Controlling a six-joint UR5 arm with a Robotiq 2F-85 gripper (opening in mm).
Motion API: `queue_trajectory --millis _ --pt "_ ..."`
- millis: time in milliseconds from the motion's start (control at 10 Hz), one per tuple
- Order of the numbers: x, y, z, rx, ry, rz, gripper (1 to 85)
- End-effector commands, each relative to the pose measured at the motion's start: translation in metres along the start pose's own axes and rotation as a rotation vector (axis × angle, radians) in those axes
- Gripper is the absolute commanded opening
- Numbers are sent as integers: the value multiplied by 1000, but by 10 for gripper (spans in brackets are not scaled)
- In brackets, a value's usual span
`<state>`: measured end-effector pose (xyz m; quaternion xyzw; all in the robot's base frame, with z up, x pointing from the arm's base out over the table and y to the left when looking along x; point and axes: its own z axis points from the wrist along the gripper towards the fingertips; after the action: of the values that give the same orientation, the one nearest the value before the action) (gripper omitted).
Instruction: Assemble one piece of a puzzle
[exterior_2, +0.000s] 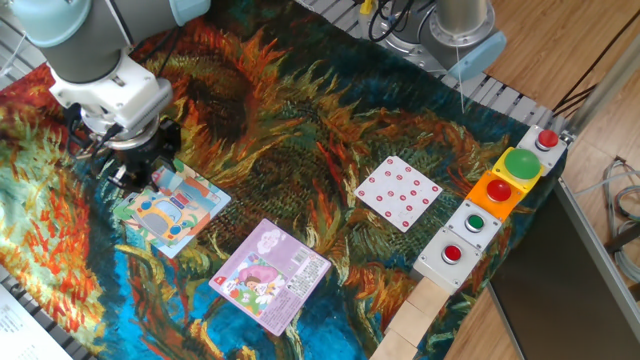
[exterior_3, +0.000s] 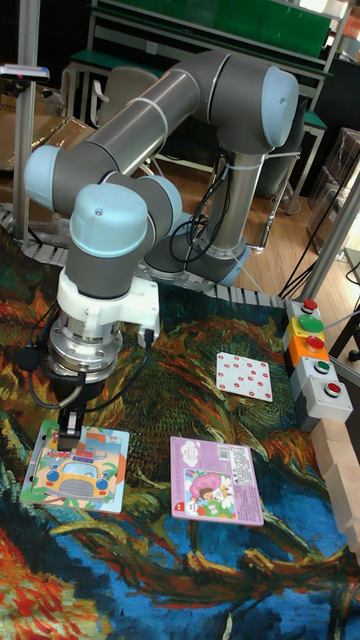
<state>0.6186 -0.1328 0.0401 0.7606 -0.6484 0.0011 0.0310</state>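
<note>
The puzzle lies flat on the patterned cloth at the left, a pale blue and green square with an orange vehicle picture; it also shows in the tall fixed view. My gripper points straight down over the puzzle's far left corner, its dark fingertips at or just above the board. The fingers stand close together. The wrist and the fingers hide whether a piece sits between them.
A purple-pink square puzzle lies just right of the puzzle. A white card with red dots sits further right. A row of button boxes and wooden blocks line the right table edge.
</note>
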Motion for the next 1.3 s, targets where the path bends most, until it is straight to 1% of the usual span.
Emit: queue_trajectory --millis 0,100,200,300,400,600,700,800,900,1000,1100,1200 --pt "11 -10 -3 36 26 -152 13" --pt "6 -12 -3 46 5 -160 13" --pt "0 -12 -3 48 -17 -136 13" --pt "2 -11 -3 44 -11 -108 13" --pt "2 -14 -3 55 -9 -83 13" --pt "-3 -10 -3 38 -32 19 13" --pt "-6 -11 -3 42 -46 68 13" --pt "-15 -12 -4 41 -82 156 13" --pt "-16 -10 -4 33 -86 172 13" --pt "-18 -10 -4 31 -92 156 13" --pt "-16 -14 -4 50 -85 73 13" --pt "-7 -15 -3 60 -45 -63 13"
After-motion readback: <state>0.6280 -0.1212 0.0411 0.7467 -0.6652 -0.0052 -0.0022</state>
